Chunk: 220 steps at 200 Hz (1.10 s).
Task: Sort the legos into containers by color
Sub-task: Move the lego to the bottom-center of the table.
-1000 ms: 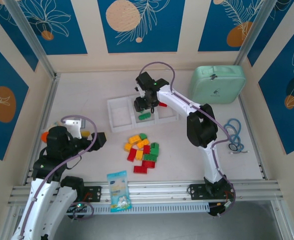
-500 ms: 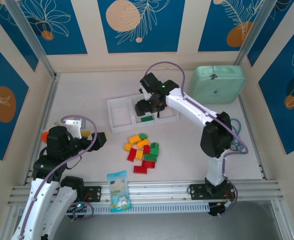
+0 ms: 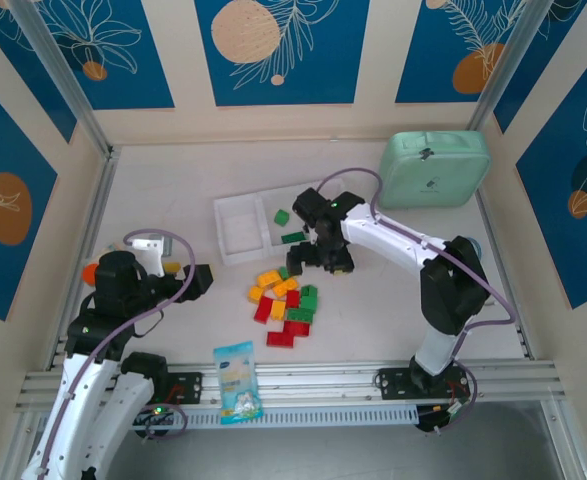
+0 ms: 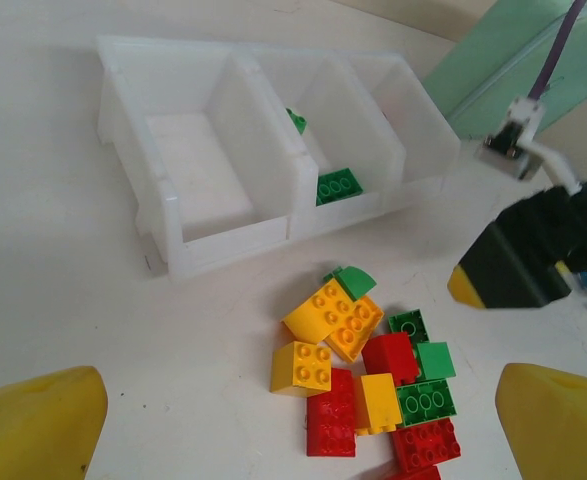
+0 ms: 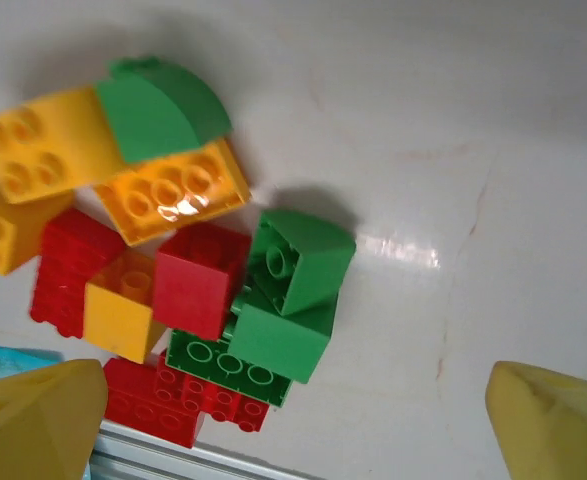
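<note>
Now the right end effector [image 5: 295, 425] hangs spread wide and empty over the legos [image 3: 285, 300] heaped on the worktop [image 3: 163, 200] beside the white tray [image 3: 219, 226], and the light, rigid, slick green brick [image 5: 298, 262] looks best pinched across its flat sides.

**Room to move, and things in the way**

The brick pile [image 3: 285, 305] sits mid-worktop [image 3: 163, 200], close in front of the tray [image 3: 235, 232]. The right gripper [image 3: 311, 260] hangs over the thin gap between them, jaws wide, and blocks it. The worktop is bare right of the pile. A packet [image 3: 236, 380] lies by the front edge. A green case [image 3: 434, 168] takes up the back right corner.
</note>
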Each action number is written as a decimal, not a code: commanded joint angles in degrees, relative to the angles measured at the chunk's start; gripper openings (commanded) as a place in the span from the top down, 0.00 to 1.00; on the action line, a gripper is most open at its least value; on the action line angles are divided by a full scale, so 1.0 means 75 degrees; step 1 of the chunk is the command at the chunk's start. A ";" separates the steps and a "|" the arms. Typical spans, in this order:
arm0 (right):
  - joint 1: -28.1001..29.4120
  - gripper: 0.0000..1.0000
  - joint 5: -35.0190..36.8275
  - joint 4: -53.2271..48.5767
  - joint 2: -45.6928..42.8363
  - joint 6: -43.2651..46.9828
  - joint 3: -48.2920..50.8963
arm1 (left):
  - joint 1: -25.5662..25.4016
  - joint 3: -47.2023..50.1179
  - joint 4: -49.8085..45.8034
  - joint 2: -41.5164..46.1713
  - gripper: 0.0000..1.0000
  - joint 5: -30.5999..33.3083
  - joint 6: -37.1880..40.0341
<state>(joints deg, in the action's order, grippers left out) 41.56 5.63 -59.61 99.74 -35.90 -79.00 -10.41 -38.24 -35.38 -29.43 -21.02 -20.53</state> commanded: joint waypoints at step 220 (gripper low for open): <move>-0.0351 0.49 0.0970 0.0718 0.0936 -0.0782 0.0994 | -0.0034 0.0074 0.0123 0.0045 0.01 -0.0186 -0.0004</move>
<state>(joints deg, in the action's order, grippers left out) 40.77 11.05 -53.63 107.11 -43.03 -73.10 -10.41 -38.13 -35.35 -29.41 -21.02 -20.58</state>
